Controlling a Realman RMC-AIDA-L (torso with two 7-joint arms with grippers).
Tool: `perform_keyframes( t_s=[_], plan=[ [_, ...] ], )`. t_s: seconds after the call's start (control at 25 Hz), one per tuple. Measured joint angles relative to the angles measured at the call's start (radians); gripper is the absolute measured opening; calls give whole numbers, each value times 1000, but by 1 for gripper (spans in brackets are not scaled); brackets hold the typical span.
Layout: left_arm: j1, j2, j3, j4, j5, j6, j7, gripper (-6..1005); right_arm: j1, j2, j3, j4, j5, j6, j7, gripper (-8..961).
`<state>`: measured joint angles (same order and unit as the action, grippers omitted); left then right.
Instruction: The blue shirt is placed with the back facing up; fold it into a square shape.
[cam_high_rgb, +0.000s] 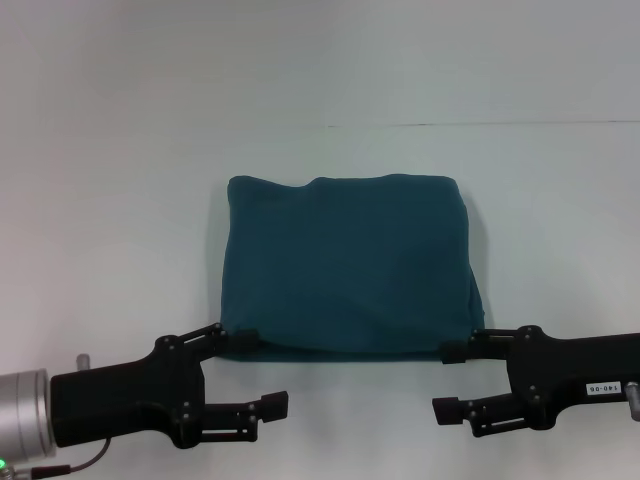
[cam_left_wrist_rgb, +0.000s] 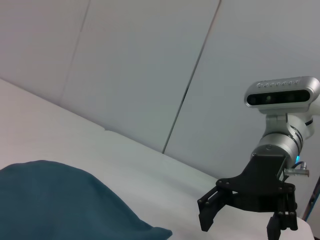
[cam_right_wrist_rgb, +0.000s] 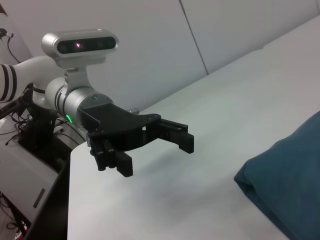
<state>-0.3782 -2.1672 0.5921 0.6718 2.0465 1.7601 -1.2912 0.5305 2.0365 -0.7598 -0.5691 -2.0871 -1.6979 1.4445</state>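
The blue shirt (cam_high_rgb: 345, 265) lies folded into a rough square in the middle of the white table, a plain teal block with rounded edges. My left gripper (cam_high_rgb: 260, 372) is open just off its near left corner, with nothing between the fingers. My right gripper (cam_high_rgb: 450, 380) is open just off the near right corner, also empty. The left wrist view shows a corner of the shirt (cam_left_wrist_rgb: 60, 205) and the right gripper (cam_left_wrist_rgb: 240, 222) beyond it. In the right wrist view, the shirt's edge (cam_right_wrist_rgb: 290, 185) lies apart from the left gripper (cam_right_wrist_rgb: 155, 155).
The white table (cam_high_rgb: 120, 200) spreads around the shirt on all sides. A thin seam (cam_high_rgb: 480, 124) runs across the surface behind the shirt. The table's edge (cam_right_wrist_rgb: 70, 200) drops off behind the left arm.
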Motion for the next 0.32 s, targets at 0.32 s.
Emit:
perform_keyframes(
  t_s=[0.32],
  plan=[
    [-1,0,2,0,0,1,-2,950,0,-1,1,0,-1,-1,2,915]
  ],
)
